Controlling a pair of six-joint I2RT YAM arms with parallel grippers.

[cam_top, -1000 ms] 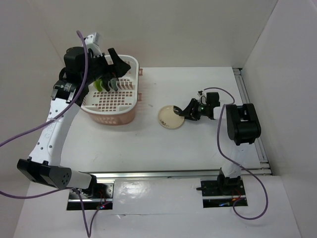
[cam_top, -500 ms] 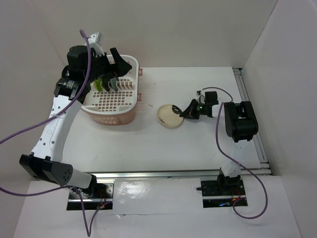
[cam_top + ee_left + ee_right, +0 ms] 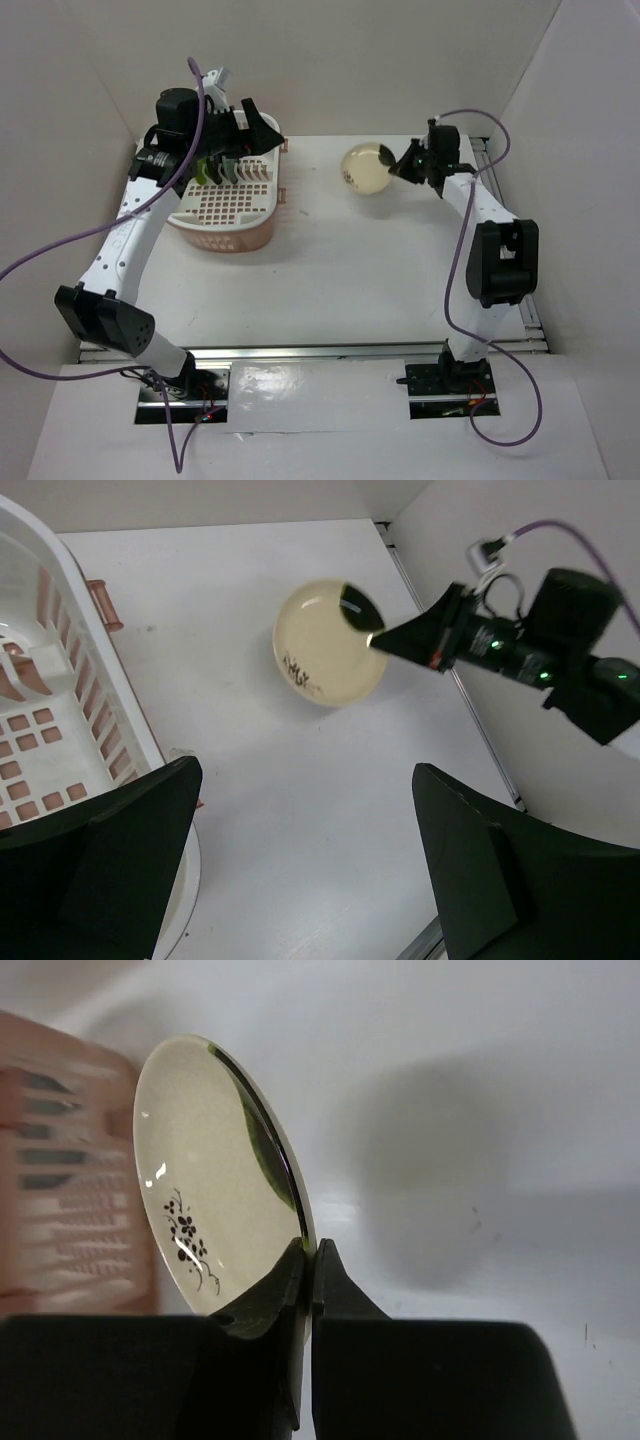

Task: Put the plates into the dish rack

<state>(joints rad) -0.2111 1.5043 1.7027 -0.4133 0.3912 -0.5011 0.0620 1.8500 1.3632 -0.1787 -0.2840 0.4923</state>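
At the far left of the white table (image 3: 330,270) sits the dish rack (image 3: 225,200), a pale pink basket with a white rim and a lattice base. In its far-left part plates stand on edge in a row: a lime green plate (image 3: 203,172) leftmost, and just right of it two darker plates (image 3: 230,170) whose colours are hard to tell from above.

The left pincer (image 3: 255,128) hovers over the rack's far right rim. Its wrist view shows the pincer (image 3: 305,870) with both fingers spread wide apart and nothing between them. The left finger (image 3: 100,880) hangs over the rack's edge (image 3: 95,690) and the right finger (image 3: 520,880) over bare table.

Well to the right of the rack, at the far middle of the table, is the cream plate (image 3: 367,167). It is held face up, tilted left toward the rack. It is small, round and glossy, pale cream, with a small dark flower sprig (image 3: 188,1235) painted low on its face and a dark curved patch by the rim nearest the pincer.

The right pincer (image 3: 400,165) is at the plate's right edge. In its wrist view the right pincer (image 3: 308,1260) has both fingers pressed together on the thin rim, one on each face. The cream plate (image 3: 215,1210) reaches leftward from that grip.
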